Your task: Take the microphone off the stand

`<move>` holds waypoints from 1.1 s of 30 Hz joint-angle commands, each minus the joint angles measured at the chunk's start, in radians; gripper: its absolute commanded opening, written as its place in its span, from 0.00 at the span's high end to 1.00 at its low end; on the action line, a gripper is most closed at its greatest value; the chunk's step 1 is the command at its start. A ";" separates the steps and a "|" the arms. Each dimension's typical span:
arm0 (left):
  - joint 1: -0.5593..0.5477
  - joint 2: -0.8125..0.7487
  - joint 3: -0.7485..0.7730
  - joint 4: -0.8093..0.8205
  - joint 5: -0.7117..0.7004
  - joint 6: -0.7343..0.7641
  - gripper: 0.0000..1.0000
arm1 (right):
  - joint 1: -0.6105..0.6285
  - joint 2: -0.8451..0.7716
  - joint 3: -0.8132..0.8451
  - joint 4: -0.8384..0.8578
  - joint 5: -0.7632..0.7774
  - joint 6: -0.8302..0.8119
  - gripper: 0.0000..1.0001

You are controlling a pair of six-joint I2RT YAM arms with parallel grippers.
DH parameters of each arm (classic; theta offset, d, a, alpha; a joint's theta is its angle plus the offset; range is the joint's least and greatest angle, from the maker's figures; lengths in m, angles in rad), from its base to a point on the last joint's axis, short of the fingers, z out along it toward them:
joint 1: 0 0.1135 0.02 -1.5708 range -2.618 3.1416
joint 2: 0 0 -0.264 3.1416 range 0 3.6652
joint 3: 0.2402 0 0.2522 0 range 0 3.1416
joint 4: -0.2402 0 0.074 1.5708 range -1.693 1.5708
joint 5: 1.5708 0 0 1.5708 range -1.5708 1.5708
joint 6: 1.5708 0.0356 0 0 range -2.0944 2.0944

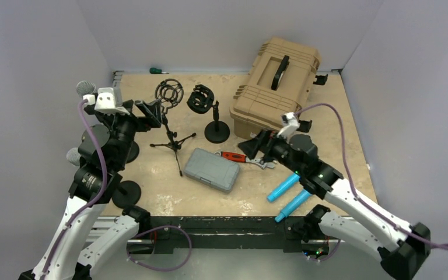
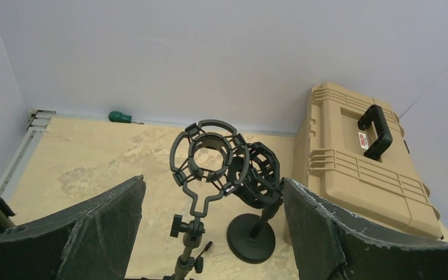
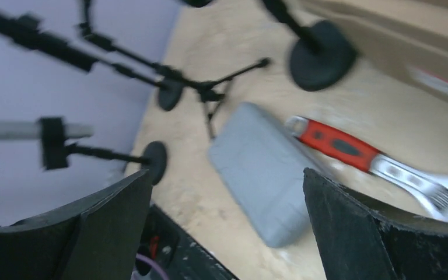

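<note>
Top view. Finds the left hand (image 1: 144,109) raised over the left half of the surface (image 1: 169,195), just beside an empty shock mount (image 1: 169,92) on a tripod stand (image 1: 175,143). Looks spread there, with nothing gripped. Puts the far microphone (image 1: 86,88) at the left edge, grey mesh head up behind the left wrist camera. Puts the near microphone (image 1: 73,156) lower along the same edge, half hidden by the arm, above a round-based stand (image 1: 127,194). Finds the right hand (image 1: 251,144) raised over the middle, close to a red-handled wrench (image 1: 239,157) and a grey case (image 1: 212,169), well apart from both microphones. Shows a second shock mount (image 1: 201,99) on a desk stand (image 1: 217,131), a tan hard case (image 1: 277,79) at the back right, and a green screwdriver (image 1: 157,70) by the back wall.

Left wrist view. Shows the fingers (image 2: 93,227) wide apart and empty. Frames the tripod's shock mount between them, untouched, with the second mount just behind it and the tan hard case to the right.

Right wrist view, blurred. Shows the fingers (image 3: 105,233) well apart, gripping nothing, above the grey case and the wrench. Catches the near microphone (image 3: 6,129) at the left edge, lying level in a black clip (image 3: 51,143) on its round-based stand, clear of the hand.
</note>
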 commanded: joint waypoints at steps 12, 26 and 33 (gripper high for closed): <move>0.002 0.012 0.032 0.015 0.037 -0.008 0.15 | 0.333 0.760 0.318 0.875 -0.059 0.247 0.08; 0.005 -0.004 0.027 0.022 0.060 -0.027 0.15 | 0.369 1.070 0.486 0.941 0.016 0.288 0.26; 0.005 -0.010 0.026 0.024 0.070 -0.032 0.15 | 0.315 1.136 0.475 0.990 -0.046 0.243 0.43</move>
